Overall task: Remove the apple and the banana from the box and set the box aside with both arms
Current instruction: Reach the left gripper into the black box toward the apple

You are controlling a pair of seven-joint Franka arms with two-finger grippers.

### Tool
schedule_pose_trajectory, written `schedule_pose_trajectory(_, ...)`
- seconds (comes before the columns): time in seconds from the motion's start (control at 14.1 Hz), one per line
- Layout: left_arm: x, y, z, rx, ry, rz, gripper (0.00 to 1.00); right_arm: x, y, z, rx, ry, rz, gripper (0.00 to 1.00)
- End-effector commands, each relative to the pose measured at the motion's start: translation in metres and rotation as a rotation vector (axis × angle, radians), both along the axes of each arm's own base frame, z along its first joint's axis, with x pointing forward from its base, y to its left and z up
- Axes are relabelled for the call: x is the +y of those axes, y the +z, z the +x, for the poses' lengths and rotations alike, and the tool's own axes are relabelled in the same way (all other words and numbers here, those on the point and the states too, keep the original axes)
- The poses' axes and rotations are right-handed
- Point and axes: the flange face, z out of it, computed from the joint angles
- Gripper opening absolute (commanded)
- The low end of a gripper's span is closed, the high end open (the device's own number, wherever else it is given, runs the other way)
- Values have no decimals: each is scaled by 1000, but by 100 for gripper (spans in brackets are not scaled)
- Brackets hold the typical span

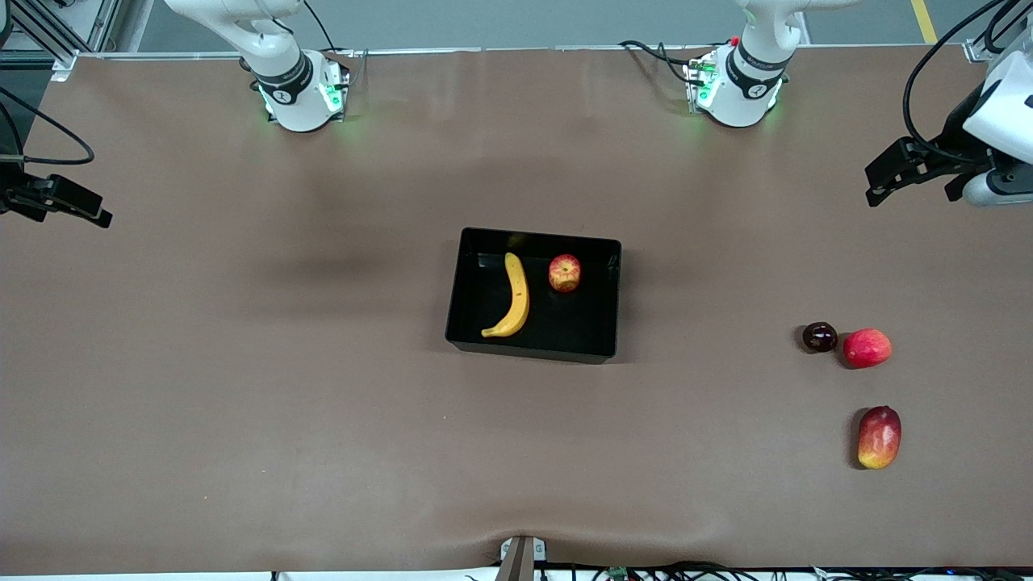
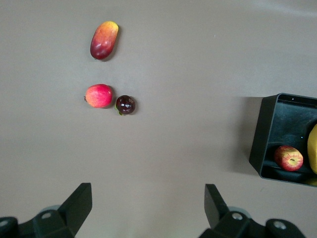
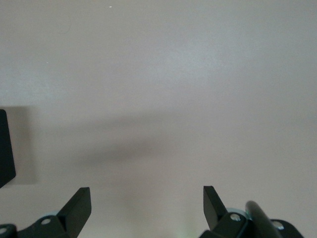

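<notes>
A plain brown table mat [image 1: 242, 387] is all that's under everything here, with the box [image 1: 601, 323] sat in the middle of it. Nothing has been lifted yet: the banana [image 1: 514, 297] and the apple [image 1: 565, 273] are both lying inside the box, apart from each other, the banana toward the right arm's end.

The left gripper [image 2: 148, 210] is held high over bare mat, fingers spread wide and empty, with the box off toward its one side. The right gripper [image 3: 147, 210] is likewise spread and empty over bare mat.

Probably best if one fruit is taken first from straight above, the fingers being kept clear of the low walls. The apple could roll, so it should be pinched across its middle. The three loose fruits [image 1: 867, 349] near the left arm's end are to be left alone.
</notes>
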Motion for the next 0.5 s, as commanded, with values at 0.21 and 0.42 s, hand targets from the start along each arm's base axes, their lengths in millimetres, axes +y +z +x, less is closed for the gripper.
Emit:
schedule_pose_trajectory(0.21, -7, 5, -4, -6, 0, -5, 100, 2, 2, -1, -3, 1, -13, 100)
schedule_pose_trajectory(0.42, -13, -8, 3, 19, -11, -9, 100, 1, 2, -1, -2, -1, -13, 100)
